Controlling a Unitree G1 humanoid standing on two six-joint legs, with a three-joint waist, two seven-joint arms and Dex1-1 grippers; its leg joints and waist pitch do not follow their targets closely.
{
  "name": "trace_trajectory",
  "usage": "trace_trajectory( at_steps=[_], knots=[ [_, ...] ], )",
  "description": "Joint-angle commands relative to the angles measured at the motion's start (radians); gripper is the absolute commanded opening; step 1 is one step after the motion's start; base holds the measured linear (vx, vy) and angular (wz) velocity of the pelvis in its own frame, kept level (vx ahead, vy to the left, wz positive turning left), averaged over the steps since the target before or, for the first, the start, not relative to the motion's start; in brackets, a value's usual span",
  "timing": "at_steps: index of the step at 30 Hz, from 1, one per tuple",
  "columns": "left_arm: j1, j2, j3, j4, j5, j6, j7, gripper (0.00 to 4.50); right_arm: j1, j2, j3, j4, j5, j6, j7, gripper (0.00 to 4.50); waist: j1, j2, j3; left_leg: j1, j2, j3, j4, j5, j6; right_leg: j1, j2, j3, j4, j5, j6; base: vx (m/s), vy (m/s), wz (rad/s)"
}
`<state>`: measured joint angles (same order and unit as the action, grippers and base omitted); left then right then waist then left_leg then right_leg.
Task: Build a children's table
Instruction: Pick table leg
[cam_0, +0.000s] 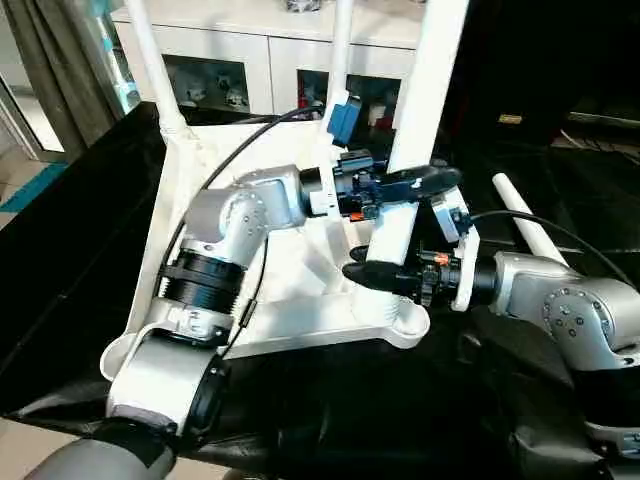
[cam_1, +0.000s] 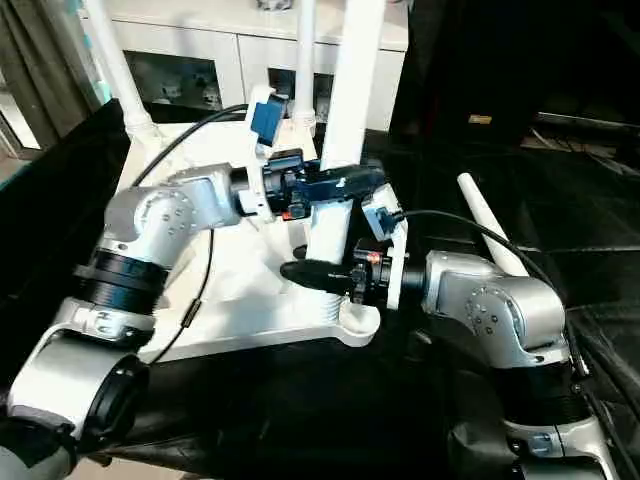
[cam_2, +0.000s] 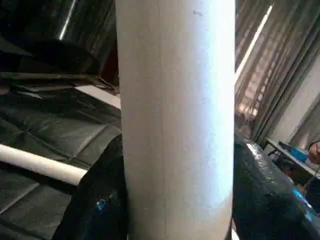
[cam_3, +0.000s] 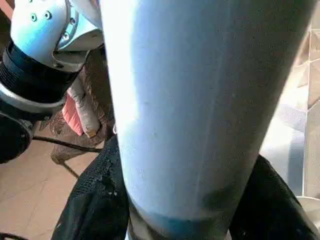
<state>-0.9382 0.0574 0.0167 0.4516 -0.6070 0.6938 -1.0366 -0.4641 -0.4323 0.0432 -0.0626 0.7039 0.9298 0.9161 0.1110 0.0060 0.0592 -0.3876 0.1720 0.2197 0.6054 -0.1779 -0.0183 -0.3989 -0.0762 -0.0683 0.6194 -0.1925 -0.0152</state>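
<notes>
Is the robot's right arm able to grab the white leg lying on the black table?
Probably not right now. The right pincer is closed on the upright leg, and so is the left pincer. The loose leg lies close beside the right arm, with nothing covering it.

White leg (cam_0: 418, 120) between black fingers (cam_0: 420, 181) of both grippers; white tabletop (cam_0: 300, 270); glossy black sheet (cam_0: 70, 230); silver forearms (cam_0: 240, 215).

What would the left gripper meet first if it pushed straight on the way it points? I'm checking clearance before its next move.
The upright leg itself: the left gripper is already closed around it, so there is no free travel. Beyond the leg, a loose leg lies on the black-sheeted table, though depth is unclear.
</notes>
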Motion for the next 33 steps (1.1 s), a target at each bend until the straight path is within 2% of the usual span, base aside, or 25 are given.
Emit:
trace_trajectory(
  at_steps=[1, 2, 3, 5, 7, 8, 9, 10, 11, 12, 13, 14, 15, 16, 17, 18, 19, 20, 21, 23, 25, 26, 28, 31, 33],
  knots=[
    [-0.034, -0.021, 0.059, 0.016, -0.039, -0.046, 0.041, 2.89, -0.01, 0.007, -0.027, 0.008, 0.003, -0.017, -0.016, 1.95, 0.0, 0.0, -0.081, 0.022, 0.059, -0.041, -0.053, -0.106, 0.032, 0.061, -0.083, 0.05, -0.073, -0.079, -0.251, 0.0, 0.0, 0.0],
    [-0.047, -0.05, 0.125, 0.047, -0.083, -0.086, 0.077, 2.89, -0.01, 0.017, -0.039, 0.012, 0.006, -0.024, -0.026, 1.95, 0.0, 0.002, -0.081, 0.022, 0.058, -0.042, -0.054, -0.115, 0.032, 0.061, -0.081, 0.048, -0.074, -0.075, -0.253, 0.0, 0.0, 0.0],
    [-0.051, -0.06, 0.149, 0.056, -0.101, -0.1, 0.088, 2.89, -0.01, 0.02, -0.044, 0.013, 0.007, -0.027, -0.03, 1.95, 0.0, 0.0, -0.082, 0.023, 0.058, -0.043, -0.053, -0.116, 0.031, 0.062, -0.081, 0.048, -0.071, -0.07, -0.254, 0.0, 0.0, 0.0],
    [-0.077, -0.102, 0.286, 0.086, -0.213, -0.15, 0.172, 2.89, -0.003, 0.039, -0.07, 0.005, 0.021, -0.035, -0.052, 1.95, 0.004, 0.009, -0.084, 0.022, 0.057, -0.045, -0.051, -0.122, 0.032, 0.064, -0.084, 0.046, -0.069, -0.049, -0.266, 0.0, 0.0, 0.0],
    [-0.079, -0.101, 0.327, 0.082, -0.254, -0.148, 0.188, 2.89, 0.008, 0.048, -0.079, -0.005, 0.028, -0.039, -0.063, 1.95, 0.003, 0.004, -0.082, 0.02, 0.056, -0.045, -0.053, -0.123, 0.04, 0.065, -0.082, 0.046, -0.069, -0.05, -0.265, 0.0, 0.0, 0.0],
    [-0.072, -0.093, 0.333, 0.069, -0.255, -0.15, 0.183, 2.89, 0.016, 0.054, -0.081, -0.006, 0.025, -0.045, -0.07, 1.95, 0.002, 0.003, -0.081, 0.02, 0.056, -0.044, -0.054, -0.122, 0.047, 0.063, -0.08, 0.045, -0.072, -0.07, -0.253, 0.0, 0.0, 0.0],
    [-0.061, -0.084, 0.333, 0.052, -0.244, -0.151, 0.182, 2.89, 0.026, 0.062, -0.081, -0.005, 0.021, -0.052, -0.08, 1.95, 0.003, -0.002, -0.08, 0.021, 0.056, -0.043, -0.054, -0.12, 0.049, 0.062, -0.08, 0.045, -0.074, -0.083, -0.247, 0.0, 0.0, 0.0],
    [-0.061, -0.084, 0.333, 0.052, -0.244, -0.151, 0.182, 2.89, 0.026, 0.062, -0.081, -0.005, 0.021, -0.052, -0.08, 1.95, 0.005, 0.005, -0.08, 0.021, 0.057, -0.044, -0.054, -0.119, 0.048, 0.06, -0.082, 0.046, -0.074, -0.108, -0.238, 0.0, 0.0, 0.0],
    [-0.029, -0.049, 0.307, 0.01, -0.19, -0.144, 0.183, 2.89, 0.044, 0.079, -0.075, -0.005, -0.004, -0.076, -0.108, 1.95, 0.006, -0.005, -0.081, 0.022, 0.061, -0.045, -0.055, -0.108, 0.047, 0.061, -0.083, 0.046, -0.07, -0.115, -0.231, 0.0, 0.0, 0.0],
    [0.017, 0.003, 0.209, -0.03, -0.071, -0.189, 0.14, 2.89, 0.046, 0.08, -0.051, 0.01, -0.066, -0.124, -0.143, 1.95, 0.002, -0.011, -0.079, 0.019, 0.061, -0.044, -0.057, -0.102, 0.05, 0.059, -0.082, 0.047, -0.072, -0.12, -0.223, 0.0, 0.0, 0.0],
    [0.046, 0.036, 0.146, -0.054, 0.004, -0.218, 0.112, 2.89, 0.046, 0.081, -0.036, 0.021, -0.106, -0.155, -0.165, 1.95, 0.002, -0.001, -0.08, 0.022, 0.069, -0.055, -0.063, -0.094, 0.039, 0.053, -0.085, 0.047, -0.074, -0.153, -0.185, 0.0, 0.0, 0.0],
    [0.084, 0.078, 0.065, -0.077, 0.091, -0.251, 0.08, 2.89, 0.047, 0.083, -0.021, 0.036, -0.152, -0.195, -0.194, 1.95, -0.008, 0.013, -0.08, 0.029, 0.067, -0.05, -0.063, -0.1, 0.02, 0.045, -0.079, 0.048, -0.076, -0.168, -0.159, 0.0, 0.0, 0.0],
    [0.121, 0.122, -0.017, -0.089, 0.169, -0.29, 0.056, 2.89, 0.046, 0.083, -0.013, 0.053, -0.2, -0.227, -0.235, 1.95, -0.014, 0.014, -0.077, 0.028, 0.064, -0.046, -0.064, -0.11, 0.012, 0.045, -0.075, 0.05, -0.079, -0.174, -0.159, 0.0, 0.0, 0.0],
    [0.154, 0.172, -0.106, -0.09, 0.26, -0.353, 0.046, 2.89, 0.044, 0.076, -0.009, 0.063, -0.242, -0.257, -0.27, 1.95, -0.009, 0.017, -0.079, 0.031, 0.067, -0.051, -0.068, -0.129, -0.009, 0.044, -0.08, 0.05, -0.083, -0.2, -0.142, 0.0, 0.0, 0.0],
    [0.227, 0.255, -0.236, -0.108, 0.37, -0.45, -0.02, 2.89, 0.053, 0.068, -0.011, 0.074, -0.287, -0.313, -0.3, 1.94, -0.012, 0.02, -0.078, 0.035, 0.065, -0.05, -0.07, -0.154, -0.028, 0.041, -0.078, 0.051, -0.082, -0.21, -0.135, 0.0, 0.0, 0.0],
    [0.227, 0.255, -0.236, -0.108, 0.37, -0.45, -0.02, 2.89, 0.053, 0.068, -0.011, 0.074, -0.287, -0.313, -0.3, 1.94, -0.008, 0.021, -0.079, 0.036, 0.069, -0.054, -0.073, -0.162, -0.035, 0.041, -0.082, 0.052, -0.083, -0.214, -0.129, 0.0, 0.0, 0.0],
    [0.257, 0.272, -0.261, -0.126, 0.384, -0.468, -0.042, 2.89, 0.058, 0.075, -0.019, 0.08, -0.299, -0.332, -0.321, 1.94, -0.017, 0.012, -0.079, 0.034, 0.066, -0.047, -0.073, -0.165, -0.045, 0.044, -0.076, 0.053, -0.076, -0.184, -0.135, 0.0, 0.0, 0.0],
    [0.287, 0.283, -0.273, -0.15, 0.373, -0.453, -0.062, 2.89, 0.067, 0.09, -0.032, 0.086, -0.306, -0.358, -0.343, 1.94, -0.018, 0.005, -0.08, 0.034, 0.067, -0.044, -0.073, -0.153, -0.043, 0.043, -0.078, 0.055, -0.073, -0.144, -0.155, 0.0, 0.0, 0.0],
    [0.311, 0.293, -0.286, -0.17, 0.373, -0.441, -0.067, 2.89, 0.077, 0.102, -0.038, 0.091, -0.321, -0.402, -0.356, 1.94, -0.014, 0.014, -0.081, 0.031, 0.068, -0.044, -0.072, -0.142, -0.039, 0.043, -0.083, 0.055, -0.065, -0.112, -0.177, 0.0, 0.0, 0.0],
    [0.353, 0.326, -0.341, -0.195, 0.413, -0.442, -0.08, 2.89, 0.105, 0.1, -0.022, 0.098, -0.366, -0.459, -0.378, 1.94, -0.017, 0.012, -0.08, 0.03, 0.067, -0.043, -0.072, -0.141, -0.032, 0.042, -0.081, 0.054, -0.063, -0.089, -0.191, 0.0, 0.0, 0.0],
    [0.358, 0.332, -0.353, -0.196, 0.425, -0.441, -0.079, 2.89, 0.109, 0.098, -0.019, 0.103, -0.375, -0.463, -0.385, 1.94, -0.019, 0.013, -0.076, 0.03, 0.064, -0.041, -0.072, -0.154, -0.024, 0.042, -0.079, 0.055, -0.066, -0.103, -0.198, 0.0, 0.0, 0.0],
    [0.366, 0.332, -0.371, -0.192, 0.443, -0.445, -0.078, 2.89, 0.115, 0.102, -0.022, 0.112, -0.38, -0.469, -0.397, 1.94, -0.02, 0.005, -0.073, 0.028, 0.062, -0.041, -0.073, -0.17, -0.022, 0.045, -0.08, 0.055, -0.071, -0.134, -0.198, 0.0, 0.0, 0.0],
    [0.381, 0.328, -0.409, -0.182, 0.478, -0.461, -0.083, 2.89, 0.128, 0.118, -0.037, 0.126, -0.39, -0.483, -0.429, 1.94, -0.021, 0.015, -0.07, 0.029, 0.063, -0.044, -0.074, -0.198, -0.028, 0.043, -0.085, 0.057, -0.078, -0.201, -0.184, 0.0, 0.0, 0.0],
    [0.383, 0.328, -0.416, -0.183, 0.481, -0.451, -0.084, 2.89, 0.131, 0.122, -0.042, 0.124, -0.387, -0.482, -0.433, 1.94, -0.026, 0.012, -0.072, 0.03, 0.064, -0.045, -0.075, -0.207, -0.031, 0.043, -0.083, 0.057, -0.08, -0.22, -0.172, 0.0, 0.0, 0.0],
    [0.388, 0.332, -0.429, -0.2, 0.494, -0.41, -0.072, 2.89, 0.145, 0.125, -0.04, 0.11, -0.388, -0.486, -0.431, 1.94, -0.029, 0.018, -0.072, 0.031, 0.063, -0.045, -0.075, -0.212, -0.033, 0.043, -0.08, 0.057, -0.079, -0.21, -0.176, 0.0, 0.0, 0.0]
  ],
)
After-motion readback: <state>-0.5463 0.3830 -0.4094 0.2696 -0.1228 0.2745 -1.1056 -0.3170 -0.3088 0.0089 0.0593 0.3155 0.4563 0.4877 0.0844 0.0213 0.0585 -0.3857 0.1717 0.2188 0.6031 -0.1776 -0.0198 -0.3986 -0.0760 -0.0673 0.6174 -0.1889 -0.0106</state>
